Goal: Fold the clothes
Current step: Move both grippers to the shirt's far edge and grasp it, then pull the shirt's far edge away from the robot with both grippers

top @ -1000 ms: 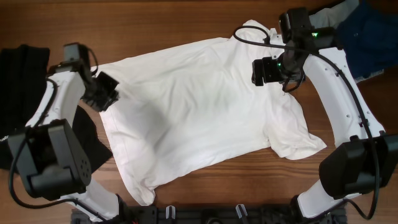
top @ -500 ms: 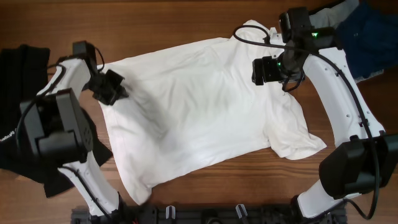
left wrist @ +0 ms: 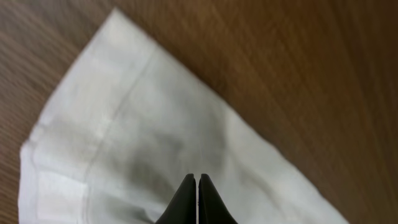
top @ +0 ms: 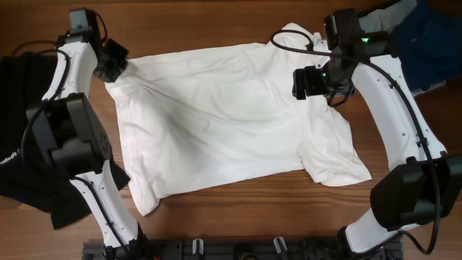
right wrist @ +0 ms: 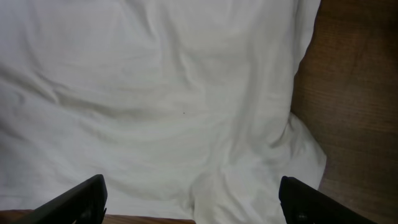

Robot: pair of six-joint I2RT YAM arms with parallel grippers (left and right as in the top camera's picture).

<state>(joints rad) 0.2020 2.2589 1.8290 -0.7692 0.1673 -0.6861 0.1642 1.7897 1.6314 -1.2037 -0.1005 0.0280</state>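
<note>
Where the overhead view takes in the whole station, the largest item is the brown wooden table (top: 216,22), its grain running left to right. Spread across its middle lies the white T-shirt (top: 224,123), a thin, soft fabric, mostly flat, with shallow creases. One short sleeve points to the far right and the other to the near right, and the hem runs down the left side. Creases fan out from the far left corner of the hem.

A black garment (top: 22,166) lies bunched at the left edge of the table, partly under the left arm and just beside the shirt's near left corner. At the far right corner sits a dark blue garment (top: 433,43), rumpled, with a pale grey garment (top: 395,13) touching its far left side. Both are apart from the shirt.

The right gripper (top: 307,81) hangs over the shirt's right part, near the far sleeve. In the right wrist view its dark fingers (right wrist: 87,196) stand wide apart with only wrinkled white cloth between them, gripping nothing.

The left gripper (top: 119,66) is at the shirt's far left corner. In the left wrist view its two black fingertips (left wrist: 186,196) are pressed together, pinching the white fabric beside a stitched hem seam, with bare wood beyond.
</note>
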